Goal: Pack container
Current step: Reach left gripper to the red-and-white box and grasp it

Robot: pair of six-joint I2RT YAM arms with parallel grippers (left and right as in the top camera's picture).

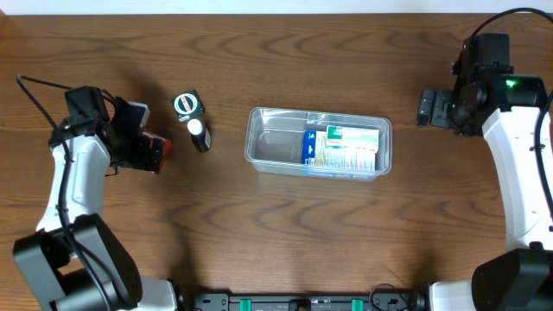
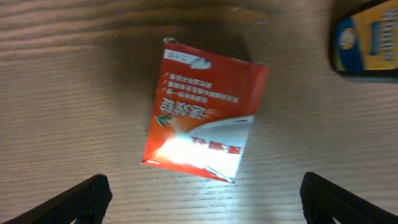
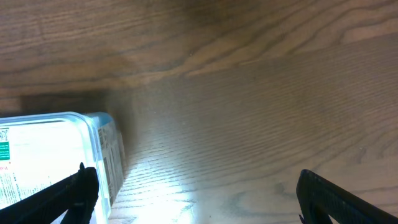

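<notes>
Black fingertips of the left gripper are seen at the lower corners of the left wrist view, spread wide and released, with nothing held between them. Just beyond them a small red and white cardboard box lies flat on the brown wooden table, turned askew to the line of the jaws. A dark-edged blue and yellow pack lies near it, apart from it. The clear plastic rectangular container stands at the middle of the table, well apart from the box; a white, green and blue carton is already laid in its right half, and its left half is bare. The right gripper is held beside the container's right end, likewise released and empty. The step in hand is judged to be the grasp of the red box. For this to be done well, the wrist should be turned until the pads face two opposite flat sides, the gripper centred over the box before it is lowered, and the jaws closed gently, since thin card is likely to be crushed
</notes>
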